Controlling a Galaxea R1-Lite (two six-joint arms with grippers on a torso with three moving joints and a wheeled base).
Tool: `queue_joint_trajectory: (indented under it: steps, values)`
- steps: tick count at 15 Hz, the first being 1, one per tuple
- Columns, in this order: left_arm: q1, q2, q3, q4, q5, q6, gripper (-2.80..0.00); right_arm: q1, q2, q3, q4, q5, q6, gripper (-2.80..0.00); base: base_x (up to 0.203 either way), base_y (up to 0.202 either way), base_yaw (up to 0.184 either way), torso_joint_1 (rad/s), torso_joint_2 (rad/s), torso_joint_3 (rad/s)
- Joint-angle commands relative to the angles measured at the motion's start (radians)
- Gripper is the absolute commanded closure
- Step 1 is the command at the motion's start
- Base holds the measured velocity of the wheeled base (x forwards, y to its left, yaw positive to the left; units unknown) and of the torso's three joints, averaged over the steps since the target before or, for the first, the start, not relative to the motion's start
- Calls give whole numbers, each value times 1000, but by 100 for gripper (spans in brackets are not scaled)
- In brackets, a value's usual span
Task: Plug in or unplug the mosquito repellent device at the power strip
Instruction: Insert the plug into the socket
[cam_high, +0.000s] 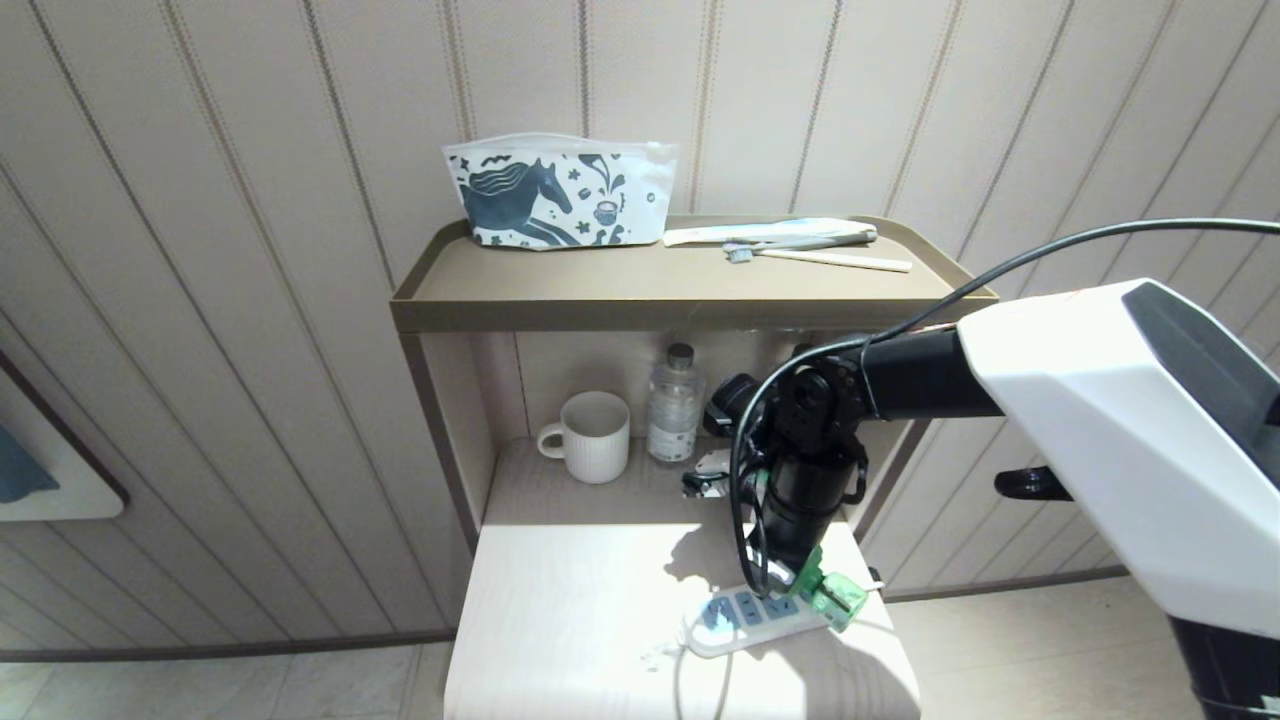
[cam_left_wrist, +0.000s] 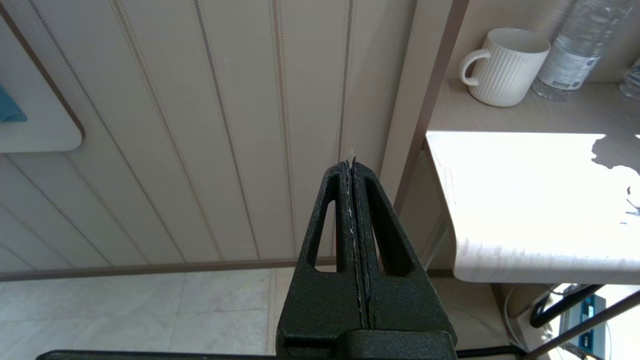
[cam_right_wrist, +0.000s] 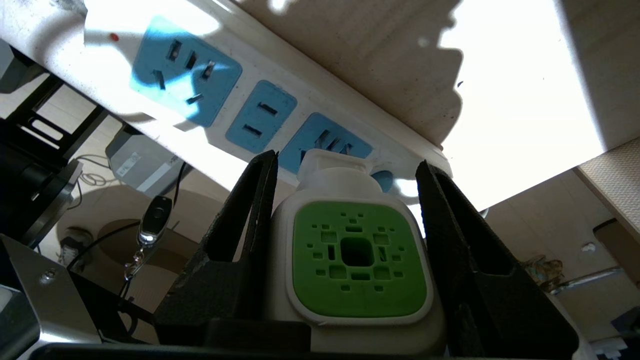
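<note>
Head view: the right tool (cam_high: 812, 580), at lower centre-right of the frame, points down over the counter (cam_high: 560, 600) and is closed on the mosquito repellent device (cam_high: 835, 600), which sits at the right end of the power strip (cam_high: 745, 615). Right wrist view: both fingers (cam_right_wrist: 235, 235) flank the white head of the device, the left one touching it and the right one close against its side; the green face fills the lower centre, and the plug end meets the strip at its last blue outlet group. Whether the prongs are fully seated cannot be told. To do this step well, the force should probably run straight along the prong axis, square to the strip's face, without rocking; the light strip lies unsecured near the counter's front edge, so a slow, steady stroke is advisable lest it slide or lift with the device. Left wrist view: the left tool (cam_left_wrist: 352, 165) is parked beside the counter, fingers pressed together and empty.
</note>
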Motion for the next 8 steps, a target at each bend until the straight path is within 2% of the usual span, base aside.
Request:
queue_joint_trajectory:
  steps: [1, 8]
  values:
    - [1, 0, -1, 1, 0, 0, 0, -1, 7, -5, 4, 2, -1, 0, 0, 0, 0, 0, 0, 0]
    - [1, 0, 0, 1, 0, 0, 0, -4, 5, -16, 6, 4, 3, 0, 0, 0, 0, 0, 0, 0]
